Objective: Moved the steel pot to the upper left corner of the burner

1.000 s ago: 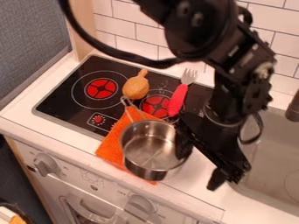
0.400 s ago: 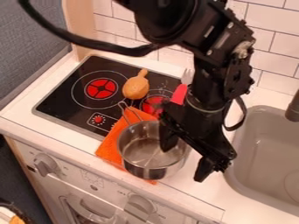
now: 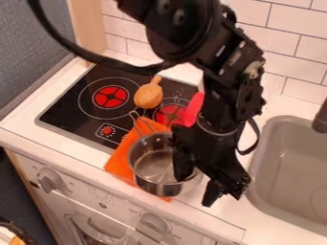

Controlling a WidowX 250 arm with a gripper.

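1. Just in front of the black burner (image 3: 64, 107) in the camera view, you have the steel pot (image 3: 150, 185) upright, partly over an orange cloth (image 3: 120, 160) on the white table (image 3: 281, 225). Its wire handle (image 3: 133, 114) points up and left over the cooktop's edge.

2. Judge the task as at the grasping stage: your end effector (image 3: 195, 190) is at the pot, but the move itself is all left to do. You would need to secure the wall, lift, carry the pot up and left, then lower it at the far left corner.

3. Relative to your end effector, the pot lies mostly to the left. One finger hangs inside the bowl and the other outside its right side; they look spread, with the wall between them. You can't tell whether either touches the steel.

4. Mind the toy food (image 3: 148, 94) and the pink-handled utensil (image 3: 193, 109) on the burner; a low carry could knock the toy food.
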